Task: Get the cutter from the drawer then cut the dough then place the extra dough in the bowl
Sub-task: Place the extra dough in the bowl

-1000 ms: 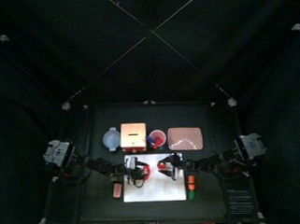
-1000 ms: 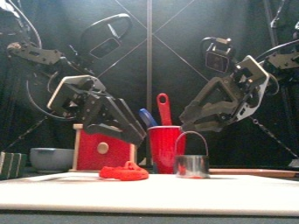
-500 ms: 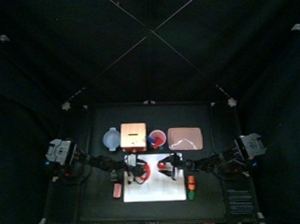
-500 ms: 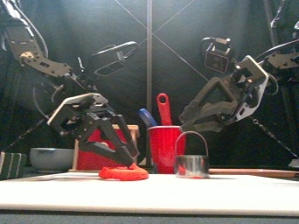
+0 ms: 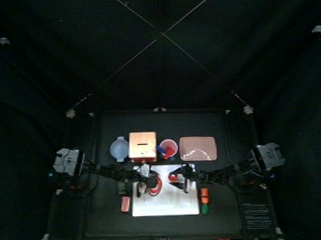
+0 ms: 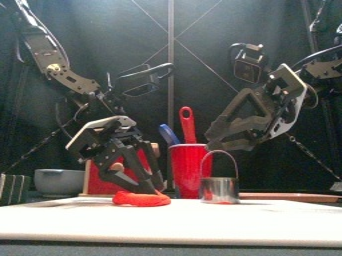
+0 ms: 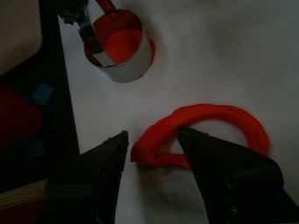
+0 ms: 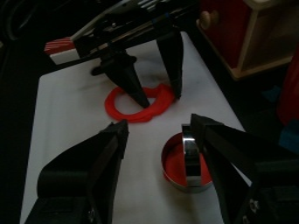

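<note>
- Top view: white cutting board (image 5: 167, 208) at the table's front. Flat ring of red dough (image 5: 155, 186) lies on the board's back part. Left gripper (image 5: 143, 182) is over the ring, and right gripper (image 5: 187, 177) is just beside it to the right. Behind the board, in a row from the left: blue-grey bowl with two small handles (image 5: 119, 148), pale wooden box with a red drawer front (image 5: 142, 145), red cup (image 5: 169, 147), flat pink tray (image 5: 198, 147).
- Front view: left gripper is low at the board, jaws spread, tips at the dough ring. Round metal cutter with a flat strip handle (image 6: 219, 190) stands upright on the board, right of the ring and apart from it. Right gripper hangs above the cutter, clear of it. The cup holds a blue toy knife (image 6: 166, 133) and a red toy knife (image 6: 187, 122).
- Left wrist view: jaws apart, one on either side of the ring's edge, not pinched on it. The cutter stands beyond, red dough inside it.
- Right wrist view: jaws wide apart, nothing gripped. The cutter stands on the board between them, red dough within. Beyond it, the left gripper's jaws straddle the ring's rim.
</note>
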Controlling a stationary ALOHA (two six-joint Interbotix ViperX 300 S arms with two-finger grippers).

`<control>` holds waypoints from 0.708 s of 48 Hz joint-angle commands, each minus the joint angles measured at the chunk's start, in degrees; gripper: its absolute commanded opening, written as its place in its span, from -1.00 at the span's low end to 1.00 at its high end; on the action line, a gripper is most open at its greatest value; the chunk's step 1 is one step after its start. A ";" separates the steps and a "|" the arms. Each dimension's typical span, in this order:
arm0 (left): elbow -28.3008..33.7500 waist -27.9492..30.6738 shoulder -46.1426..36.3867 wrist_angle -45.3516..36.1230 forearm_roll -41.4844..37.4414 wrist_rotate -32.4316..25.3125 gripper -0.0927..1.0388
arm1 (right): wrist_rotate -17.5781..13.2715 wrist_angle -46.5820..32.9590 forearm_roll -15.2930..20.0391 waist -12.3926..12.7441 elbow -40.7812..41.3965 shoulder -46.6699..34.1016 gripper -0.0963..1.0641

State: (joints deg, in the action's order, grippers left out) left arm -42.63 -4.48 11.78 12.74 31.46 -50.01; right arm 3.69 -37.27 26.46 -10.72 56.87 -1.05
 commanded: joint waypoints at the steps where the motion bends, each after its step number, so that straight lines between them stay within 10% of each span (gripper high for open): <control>1: 0.97 0.09 -0.53 -0.97 0.18 0.09 0.51 | -0.26 0.97 0.18 -0.09 0.26 -0.18 0.74; 34: -0.09 0.97 -8.26 -1.05 0.44 0.18 0.14 | -0.26 1.32 0.18 -0.09 -0.26 0.53 0.74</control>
State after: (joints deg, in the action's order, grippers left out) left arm -42.80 -3.87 8.26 11.16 31.82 -49.83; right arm 3.78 -36.83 26.37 -10.72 56.69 -0.88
